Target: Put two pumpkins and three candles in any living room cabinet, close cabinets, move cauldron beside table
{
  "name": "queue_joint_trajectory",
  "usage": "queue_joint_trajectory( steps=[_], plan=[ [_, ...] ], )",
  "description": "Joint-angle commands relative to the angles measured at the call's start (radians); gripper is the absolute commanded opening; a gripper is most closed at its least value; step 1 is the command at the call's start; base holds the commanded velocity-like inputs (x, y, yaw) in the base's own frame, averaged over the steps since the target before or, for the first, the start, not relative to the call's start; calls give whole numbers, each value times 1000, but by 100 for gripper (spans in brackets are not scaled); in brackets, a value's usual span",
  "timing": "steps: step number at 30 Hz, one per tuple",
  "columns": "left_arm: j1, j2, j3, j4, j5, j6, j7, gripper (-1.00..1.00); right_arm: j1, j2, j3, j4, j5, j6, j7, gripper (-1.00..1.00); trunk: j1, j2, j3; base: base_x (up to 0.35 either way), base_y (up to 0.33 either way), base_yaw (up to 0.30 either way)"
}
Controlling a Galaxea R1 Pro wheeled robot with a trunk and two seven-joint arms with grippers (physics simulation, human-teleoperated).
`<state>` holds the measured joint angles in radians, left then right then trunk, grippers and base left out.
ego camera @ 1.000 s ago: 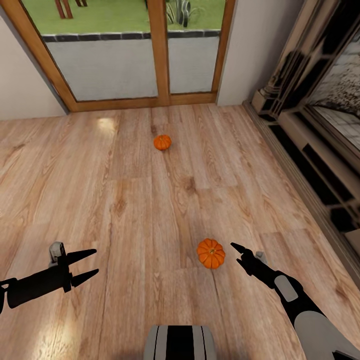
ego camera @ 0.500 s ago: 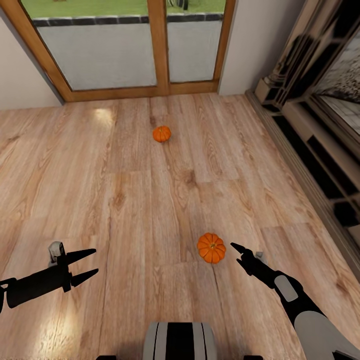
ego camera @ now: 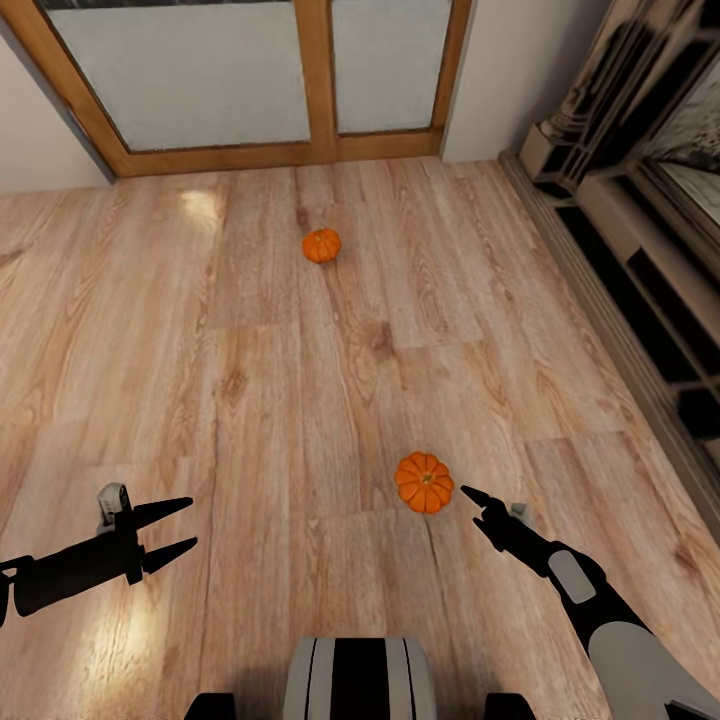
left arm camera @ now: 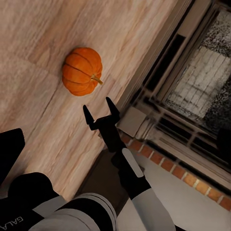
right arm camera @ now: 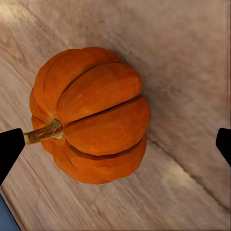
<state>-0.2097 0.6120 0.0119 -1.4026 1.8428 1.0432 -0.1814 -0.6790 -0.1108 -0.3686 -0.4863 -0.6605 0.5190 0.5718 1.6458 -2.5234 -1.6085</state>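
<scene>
Since a second ago your head camera has tipped down: the glass doors have slid toward the top of the head view and the garden beyond them is gone, while both arms sit at the same spots in the picture. The two pumpkins have only drifted upward with that shift, so the view moved, not them.

At the left, your left gripper (ego camera: pixel 183 528) hangs over bare wood floor (ego camera: pixel 200 350), its two black fingers spread apart and holding nothing, touching nothing.

Toward the middle, the far pumpkin (ego camera: pixel 321 245) rests on the floor near the glass doors (ego camera: pixel 250 80), well apart from both arms.

Further right, the near pumpkin (ego camera: pixel 424 482) sits on the planks just beside your right gripper (ego camera: pixel 470 497). In the right wrist view this pumpkin (right arm camera: pixel 91 113) lies between the two fingertips, stem toward one of them, with the jaws wide open and floor showing on the other side, so nothing is gripped. The left wrist view shows the same gap between the spread prongs (left arm camera: pixel 101 112) and the pumpkin.

Along the right edge runs a dark fireplace.
</scene>
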Motion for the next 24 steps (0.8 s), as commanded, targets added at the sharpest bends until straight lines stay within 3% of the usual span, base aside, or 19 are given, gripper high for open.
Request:
queue_joint_trajectory(
  steps=[1, 24],
  plan=[
    [0, 0, 0, 1, -9, 3, -10, 100, -1, 0, -4, 0, -4, 8, -1, 100, 0, 0, -1, 0, 0, 0],
    [0, -3, -4, 1, -10, 1, -10, 100, -1, 2, -1, 0, -5, 7, -1, 100, 0, 0, -1, 56, 27, 0]
  ],
)
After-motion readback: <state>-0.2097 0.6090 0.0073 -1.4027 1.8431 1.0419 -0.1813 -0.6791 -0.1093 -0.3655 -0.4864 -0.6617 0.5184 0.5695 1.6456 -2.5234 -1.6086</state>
